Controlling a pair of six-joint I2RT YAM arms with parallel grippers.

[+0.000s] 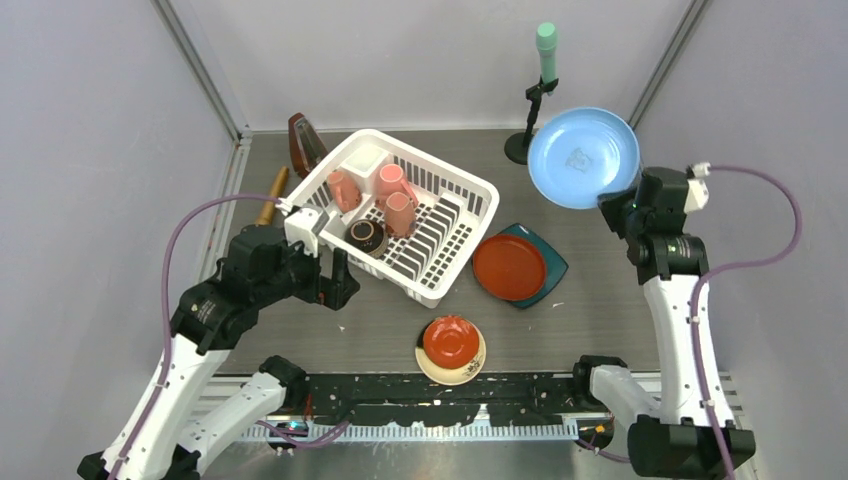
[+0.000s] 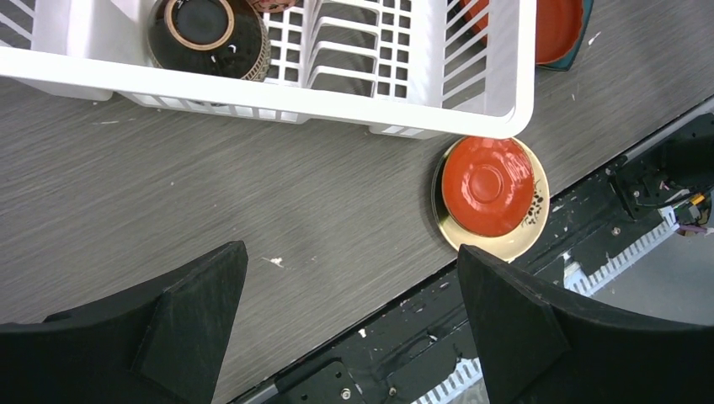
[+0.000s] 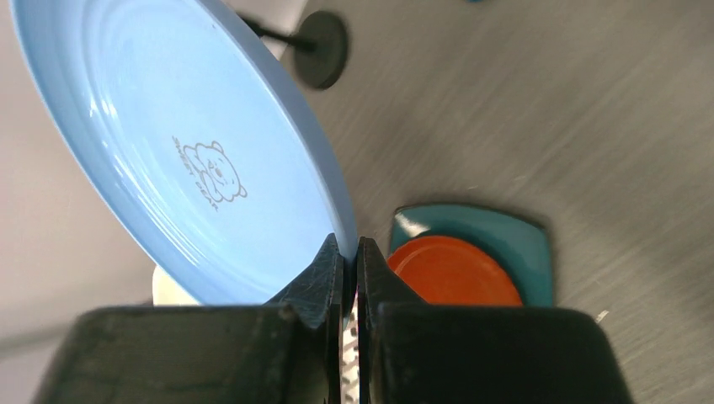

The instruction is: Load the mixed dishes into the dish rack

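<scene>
Your right gripper (image 3: 349, 252) is pinched shut on the near rim of the light blue plate (image 3: 168, 151). The jaws are nearly touching, with only the thin edge between them. The plate hangs tilted, face toward the top camera, right of the dish rack (image 1: 440, 290) and level with its far corner. It looks lifted clear of the table.

Handling, as a judgement:
- The plate is stiff and smooth, probably slick, and likely fairly light.
- I can't tell whether it is ceramic or plastic, so treat it as breakable.
- An edge pinch on a wide disc lets it swing or slip around the pads, so move slowly and avoid sharp wrist rolls.
- The rim is the right place to hold it, since that leaves the opposite edge free to drop between the upright dividers.

From the hand, the plate fans up and away to the left, toward the rack. The dividers on the rack's right half look free. The pink mugs (image 1: 390, 185) and the brown bowl (image 1: 366, 236) sit in its left half.

Your left gripper (image 2: 349, 252) is spread wide and holds nothing. It hovers at the rack's near-left side. The red saucer (image 2: 488, 185) on the cream saucer (image 2: 505, 246) sits just off the rack's near corner. The dark teal plate (image 1: 548, 262) lies right of the rack.
</scene>
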